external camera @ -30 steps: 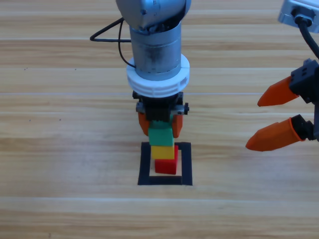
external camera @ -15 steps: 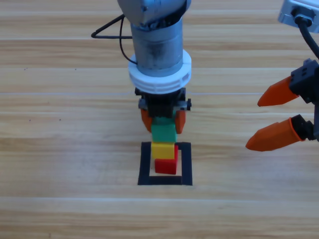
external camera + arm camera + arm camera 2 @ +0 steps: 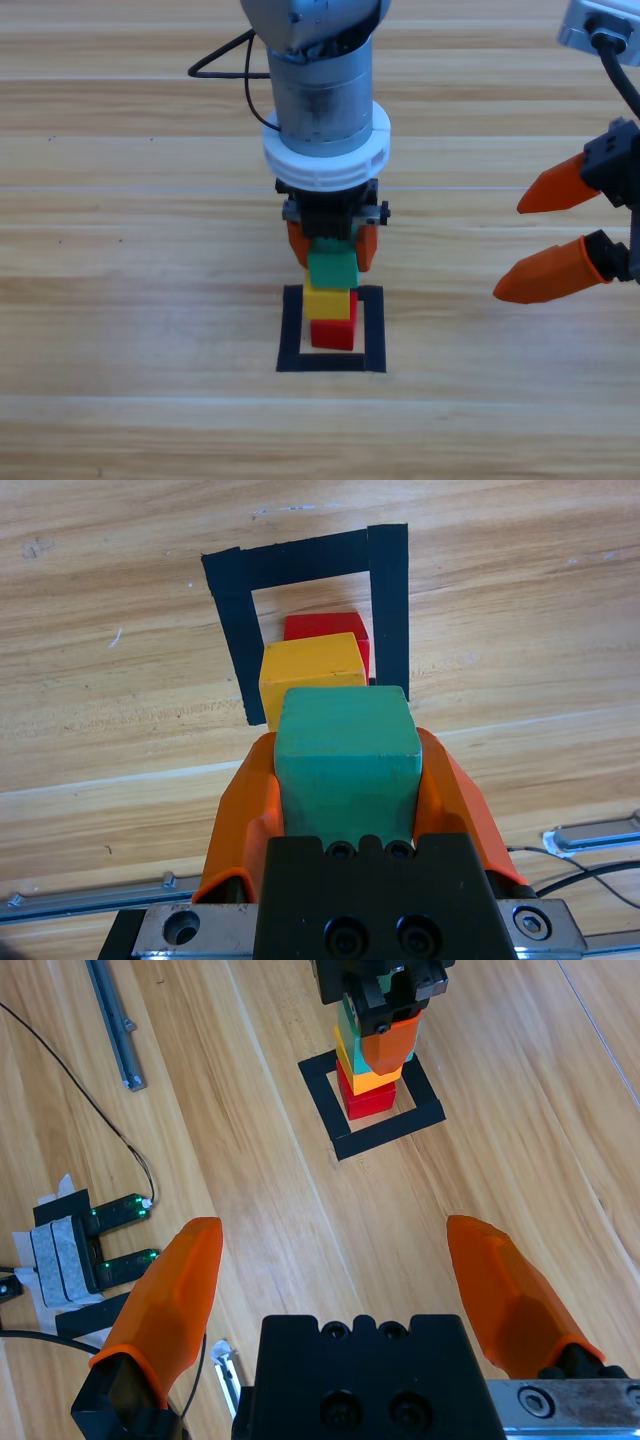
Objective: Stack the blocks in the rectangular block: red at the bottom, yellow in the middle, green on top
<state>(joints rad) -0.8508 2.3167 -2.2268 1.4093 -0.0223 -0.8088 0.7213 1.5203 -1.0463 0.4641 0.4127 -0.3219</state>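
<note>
Gripping the green cube (image 3: 332, 268) between both orange jaws, left gripper (image 3: 330, 245) stood over the middle of the table (image 3: 120, 300), pointing down from the far edge. Green cube noted above the yellow cube (image 3: 327, 301); contact between the two could not be confirmed from above. In the left wrist view, green cube (image 3: 347, 764) seen pinched on its two side faces, with the left gripper (image 3: 347, 780) closed around it and the yellow cube (image 3: 312, 673) just beyond it.

Yellow cube found resting on the red cube (image 3: 333, 333), shifted slightly toward the table's left edge, leaving a strip of red exposed on the right. Red cube (image 3: 326, 628) sat flat on bare wood inside the black tape frame (image 3: 290, 330), apart from all four tape sides, nearer the right strip than the left. Tape frame (image 3: 388, 600) lay near the middle of the table, somewhat toward the near edge.

Right gripper (image 3: 545, 235) held idle near the table's right edge, well apart from the stack, jaws spread wide and holding nothing. Confirmed in the right wrist view: right gripper (image 3: 345, 1260) parted, stack far ahead inside the tape frame (image 3: 330, 1110).
</note>
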